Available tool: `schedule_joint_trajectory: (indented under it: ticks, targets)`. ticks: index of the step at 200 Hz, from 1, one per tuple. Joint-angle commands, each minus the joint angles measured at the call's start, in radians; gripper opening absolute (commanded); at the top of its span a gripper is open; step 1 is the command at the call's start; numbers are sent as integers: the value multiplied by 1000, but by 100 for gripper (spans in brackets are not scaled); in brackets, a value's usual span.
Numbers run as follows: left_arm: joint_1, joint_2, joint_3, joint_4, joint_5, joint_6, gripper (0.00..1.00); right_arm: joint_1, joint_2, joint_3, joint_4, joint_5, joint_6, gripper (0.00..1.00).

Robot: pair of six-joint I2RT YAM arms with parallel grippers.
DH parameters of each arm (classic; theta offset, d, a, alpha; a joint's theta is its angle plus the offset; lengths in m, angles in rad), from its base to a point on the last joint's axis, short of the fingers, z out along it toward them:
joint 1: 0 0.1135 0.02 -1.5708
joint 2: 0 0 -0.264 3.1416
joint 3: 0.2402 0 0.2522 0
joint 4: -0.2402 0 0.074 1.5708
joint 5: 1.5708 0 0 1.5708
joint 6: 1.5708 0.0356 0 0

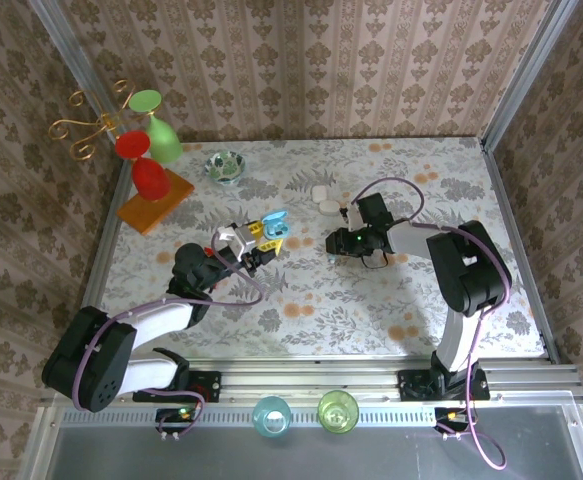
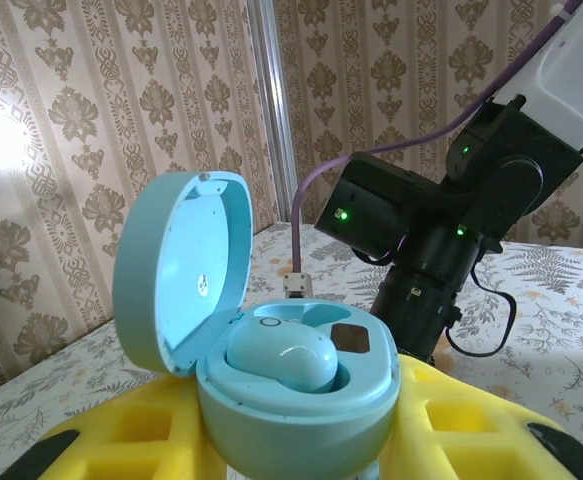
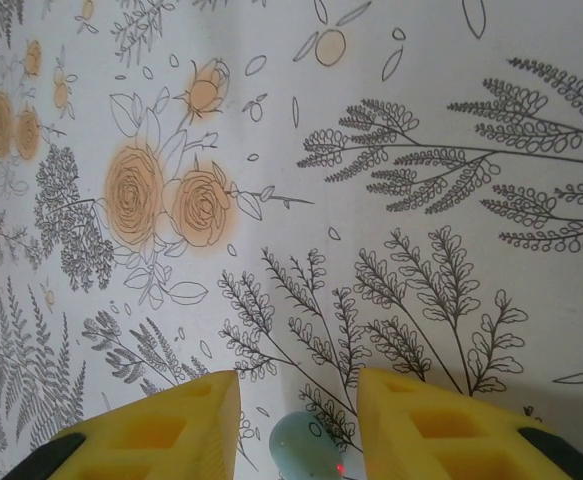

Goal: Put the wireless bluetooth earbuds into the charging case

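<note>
1. The left arm (image 1: 161,315) reaches forward and right over the desk (image 1: 371,300). Its left pincer (image 1: 261,238) is held roughly level and clamped on the pale blue charging case (image 2: 296,400), whose lid stands open.
2. A seated earbud (image 2: 283,360) rests in the case.
3. The right arm (image 1: 466,270) bends back leftward. Its right pincer (image 3: 296,385) points down with its fingers spread.
4. A loose earbud (image 3: 306,445) lies between them, touching neither.

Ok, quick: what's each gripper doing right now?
Left gripper: shut on the open light blue charging case.
Right gripper: open, straddling a pale blue earbud, apparently not clamping it.
</note>
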Motion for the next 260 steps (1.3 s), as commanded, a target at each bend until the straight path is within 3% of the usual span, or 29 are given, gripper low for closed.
schedule_joint_trajectory:
  ticks: [1, 118, 260]
  targets:
    - [1, -12, 16, 9, 15, 18, 31, -3, 17, -20, -10, -35, -32, 37]
    - [1, 9, 33, 21, 26, 7, 31, -3, -21, -124, 82, -161, 0, 26]
    - [1, 20, 45, 22, 28, 10, 32, 22, -36, -132, 3, -125, -70, 25]
